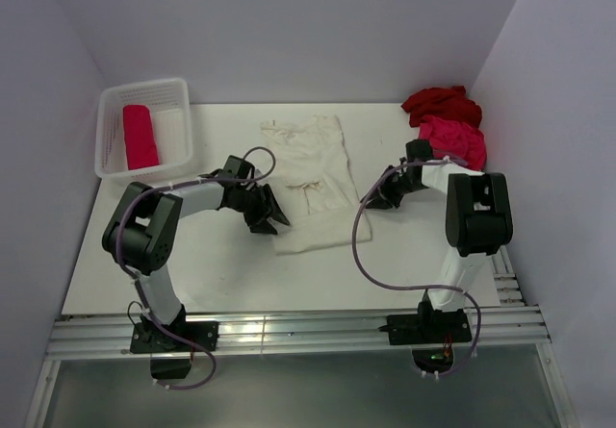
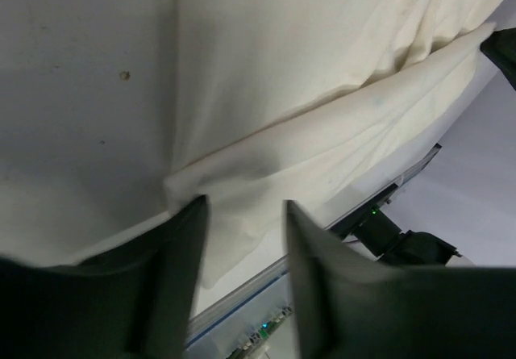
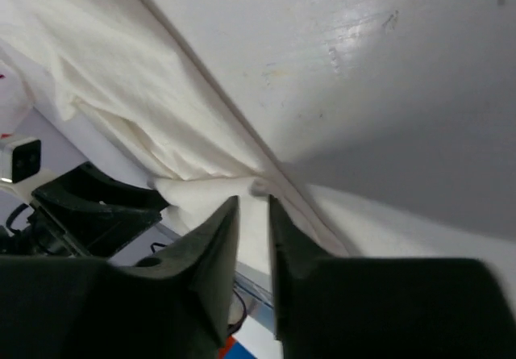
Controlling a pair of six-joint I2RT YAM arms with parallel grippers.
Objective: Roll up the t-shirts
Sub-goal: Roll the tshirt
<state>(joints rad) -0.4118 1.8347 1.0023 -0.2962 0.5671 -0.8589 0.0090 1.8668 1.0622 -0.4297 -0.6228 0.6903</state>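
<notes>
Cream-white t-shirt [image 1: 308, 173] lies flat mid-table, folded lengthwise, long axis running far edge to near edge, w/ creases near its right side. L gripper [image 1: 274, 218] sits low at the shirt's near-left corner; its wrist view shows fingers [image 2: 181, 238] moderately apart, cloth edge just past the tips, nothing clamped. R gripper [image 1: 371, 200] is at the shirt's right edge, fingers [image 3: 222, 230] only a narrow slit apart, tips right at a cloth fold. Dark red t-shirt [image 1: 438, 104] is bunched in the far-right corner of the table [image 1: 221, 264], hot pink t-shirt [image 1: 454, 139] touching it on the near side. Pink-red roll [image 1: 140, 137] lies in the white mesh basket [image 1: 171, 125] at the far-left corner.
</notes>
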